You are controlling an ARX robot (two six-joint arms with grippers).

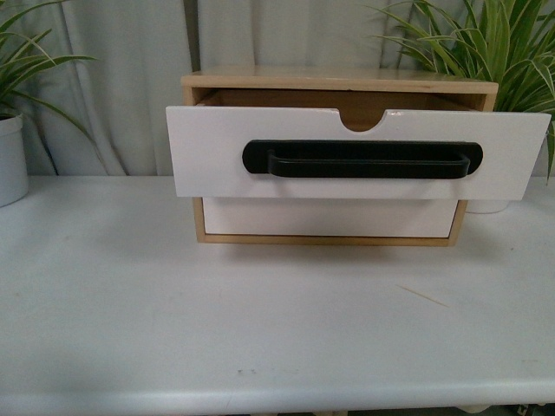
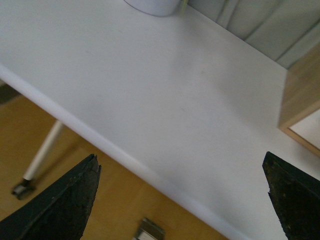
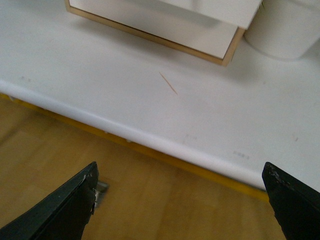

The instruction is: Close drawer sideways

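Observation:
The drawer (image 1: 208,152), white with a long black bar handle (image 1: 362,160) and a semicircular notch in its top edge, stands pulled out of the light-wood cabinet (image 1: 338,83) at the back middle of the white table (image 1: 260,321). Below it sits a plain white drawer front (image 1: 329,217) with no handle. Neither arm shows in the front view. My left gripper (image 2: 182,200) is open and empty over the table's front edge, with the cabinet's corner (image 2: 300,100) off to one side. My right gripper (image 3: 180,200) is open and empty over the wooden floor, short of the table edge; the cabinet's base (image 3: 165,25) lies beyond.
A white plant pot (image 1: 10,160) stands at the far left and another pot (image 3: 282,27) beside the cabinet's right side, with leafy plants at both back corners. A thin wooden sliver (image 3: 168,83) lies on the table in front of the cabinet. Grey curtains hang behind.

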